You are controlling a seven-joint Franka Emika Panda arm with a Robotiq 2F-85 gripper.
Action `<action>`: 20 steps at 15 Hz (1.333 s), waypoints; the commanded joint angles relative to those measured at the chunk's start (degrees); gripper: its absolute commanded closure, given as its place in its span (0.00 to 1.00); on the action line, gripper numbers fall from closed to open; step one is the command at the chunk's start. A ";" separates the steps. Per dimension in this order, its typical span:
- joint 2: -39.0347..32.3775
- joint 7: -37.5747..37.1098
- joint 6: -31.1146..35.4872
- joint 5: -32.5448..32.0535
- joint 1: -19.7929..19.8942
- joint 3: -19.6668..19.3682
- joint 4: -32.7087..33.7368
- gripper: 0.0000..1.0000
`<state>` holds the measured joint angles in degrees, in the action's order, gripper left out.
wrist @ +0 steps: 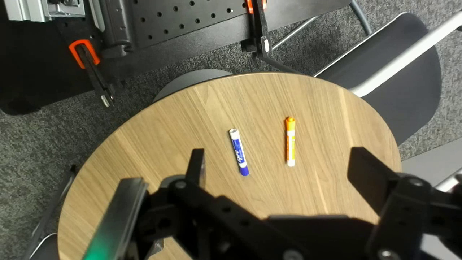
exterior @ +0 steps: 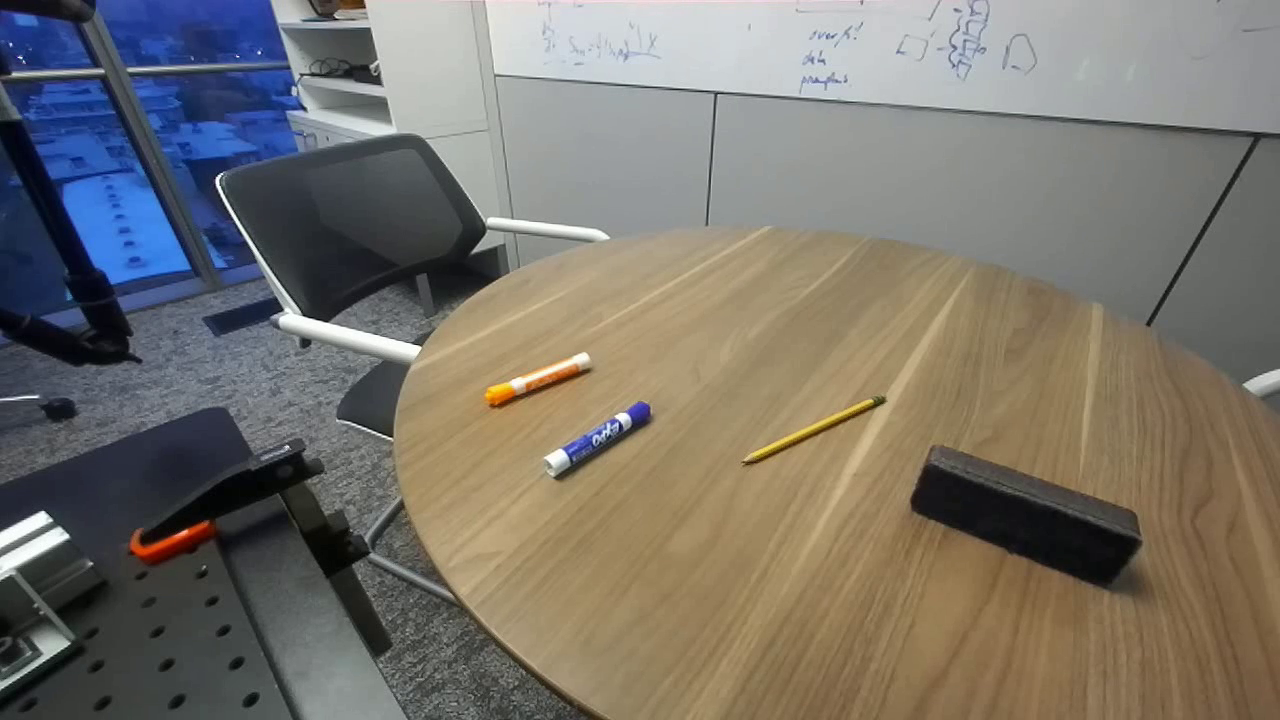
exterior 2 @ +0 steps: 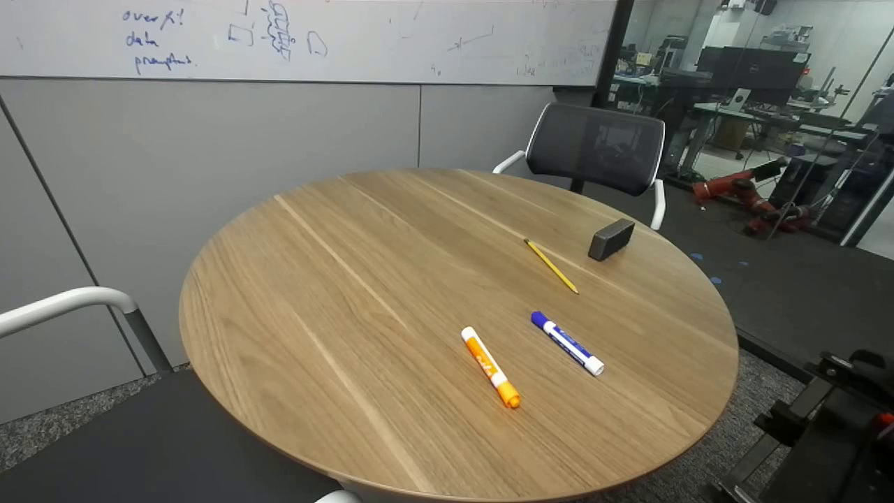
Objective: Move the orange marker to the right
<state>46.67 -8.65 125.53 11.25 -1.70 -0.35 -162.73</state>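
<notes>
The orange marker (wrist: 290,141) lies flat on the table (exterior: 700,560) near the blue marker (wrist: 239,151), apart from it and roughly parallel; in the wrist view it is to the right of the blue marker, its orange cap at the same end as the blue marker's white end. Expect a light, stiff, smooth barrel, not fragile, but liable to roll or slip if pinched off-centre. Recommended hold: mid-barrel, over the printed label, clear of the cap, which could pull off. Close across the long axis; moderate force should suffice. The gripper (wrist: 278,168) is spread wide and pinches nothing; in the wrist view one of its fingers (wrist: 195,166) stands left of the blue marker, the other right of it, beyond the orange marker. Caution: closing at table level from this alignment might sweep the blue marker inward; lower the blue-side finger into the gap between the two markers. In an exterior view, the yellow pencil (exterior: 814,430) lies to the right of the blue marker, and the black block (exterior: 1025,515) farther right of it.
</notes>
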 commanded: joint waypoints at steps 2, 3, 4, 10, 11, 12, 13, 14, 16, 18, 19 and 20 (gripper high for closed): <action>-6.09 -1.58 2.82 -1.25 -0.32 4.39 2.63 0.00; -9.00 -2.20 3.93 -2.10 -0.38 5.99 4.28 0.00; -13.66 -3.65 5.65 -2.63 -0.37 8.07 6.62 0.00; -33.49 -12.33 15.04 -13.04 2.18 14.82 15.26 0.00; -37.07 -14.04 16.28 -15.43 2.42 15.00 16.92 0.00; -40.72 -16.51 17.04 -18.10 2.59 15.18 18.64 0.00; -44.36 -18.60 17.91 -20.23 2.33 14.79 20.61 0.00; -47.99 -20.81 18.56 -22.35 1.77 14.17 22.70 0.00; -55.46 -25.72 19.35 -26.21 -0.41 12.47 27.51 0.00; -62.44 -29.27 18.75 -28.09 -3.62 10.04 33.01 0.00; -65.86 -30.65 18.06 -27.68 -5.38 8.80 36.00 0.00; -68.75 -31.16 17.58 -26.89 -7.09 7.65 38.77 0.00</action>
<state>-12.44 -35.98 144.35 -14.86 -3.68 11.05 -133.21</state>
